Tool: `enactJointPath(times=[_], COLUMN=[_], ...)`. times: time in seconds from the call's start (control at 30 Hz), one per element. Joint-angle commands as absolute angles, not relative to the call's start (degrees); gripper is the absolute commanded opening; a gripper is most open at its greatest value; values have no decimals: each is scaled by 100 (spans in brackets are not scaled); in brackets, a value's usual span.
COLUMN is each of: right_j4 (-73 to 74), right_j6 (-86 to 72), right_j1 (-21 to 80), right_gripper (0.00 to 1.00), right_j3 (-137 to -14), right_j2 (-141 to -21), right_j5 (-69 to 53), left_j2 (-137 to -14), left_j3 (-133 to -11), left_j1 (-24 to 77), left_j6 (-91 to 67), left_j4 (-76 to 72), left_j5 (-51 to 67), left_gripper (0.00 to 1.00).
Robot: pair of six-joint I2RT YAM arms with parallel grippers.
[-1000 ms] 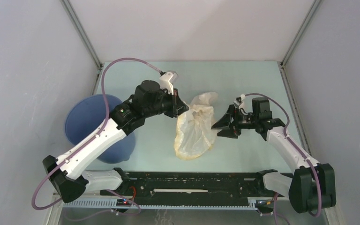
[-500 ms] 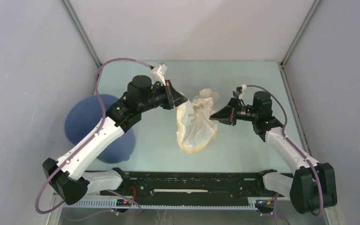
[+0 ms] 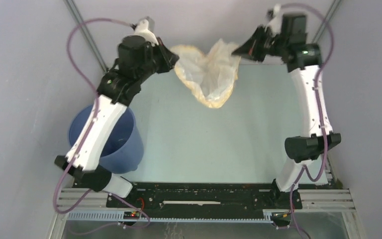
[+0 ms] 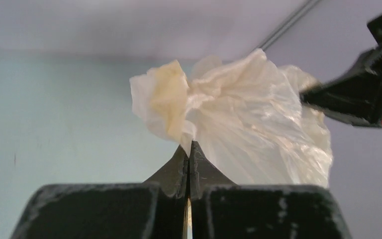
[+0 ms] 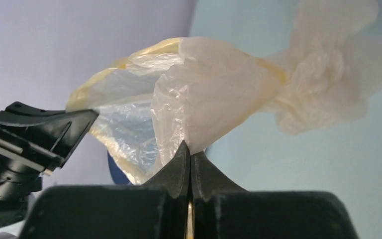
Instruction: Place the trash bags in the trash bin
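Note:
A wrinkled cream trash bag [image 3: 210, 74] with a yellowish rim hangs in the air above the far part of the table, stretched between both arms. My left gripper [image 3: 174, 59] is shut on its left rim; the film [image 4: 238, 124] fans out from the pinched tips [image 4: 190, 145]. My right gripper [image 3: 236, 50] is shut on the right rim, with the film [image 5: 204, 104] rising from its closed tips [image 5: 190, 149]. The blue trash bin [image 3: 114, 144] stands on the table at the near left, partly hidden behind the left arm.
Grey walls close in the table on the left, back and right, with metal corner posts [image 3: 82, 30]. A black rail [image 3: 199, 196] runs along the near edge between the arm bases. The pale green tabletop [image 3: 214, 144] lies below the bag.
The right gripper closed on the bag's right edge. Both arms then rose and swung toward the back wall, lifting the bag off the table and spreading it between them.

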State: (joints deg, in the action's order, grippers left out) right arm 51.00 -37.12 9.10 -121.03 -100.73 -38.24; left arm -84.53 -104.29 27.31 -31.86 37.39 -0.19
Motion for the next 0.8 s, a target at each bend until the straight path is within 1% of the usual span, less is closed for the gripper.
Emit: enactJointPath(times=[0.0,0.03,0.1,0.17,0.2,0.27,0.3,0.37,0.47,0.57,0.77], right_j4=[6383,6002,4578,3632,3425,3757,4108,4603,4729,4538,4529], right_j6=[-2459,-2179,-1990,-2272,-2442,-2591,-2462,-1980,-1699,-1703,-1564], right_j1=[1258,1487,1734,1561,1377,968,820,869,1140,1147,874], right_gripper=[0,0,0,0,0,0,0,0,0,0,0], right_j3=[-15086,-14159,-11508,-9135,-8160,-6984,-6665,-6272,-6028,-6009,-6134], right_j2=[-9451,-8989,-7748,-6812,-6664,-6817,-7004,-7257,-7062,-6932,-6960], right_j5=[-3529,-3154,-2612,-2498,-2668,-3117,-3301,-3372,-2834,-2656,-3108], left_j2=[-7407,-7097,-6531,-6376,-6466,-6783,-6895,-6785,-6230,-6083,-6199], left_j3=[-11452,-10942,-9532,-8245,-7820,-7237,-6922,-6360,-5733,-5719,-6010], left_j1=[3719,3836,3811,3616,3488,3362,3382,3573,3821,3831,3826], left_j6=[-1754,-1623,-1839,-2186,-2366,-2635,-2716,-2851,-3062,-3050,-2822], left_j4=[3196,2771,2095,2148,2421,3151,3422,3451,2969,2770,2803], left_j5=[-1087,-1272,-1681,-1886,-1743,-1401,-1199,-947,-830,-711,-168], left_gripper=[0,0,0,0,0,0,0,0,0,0,0])
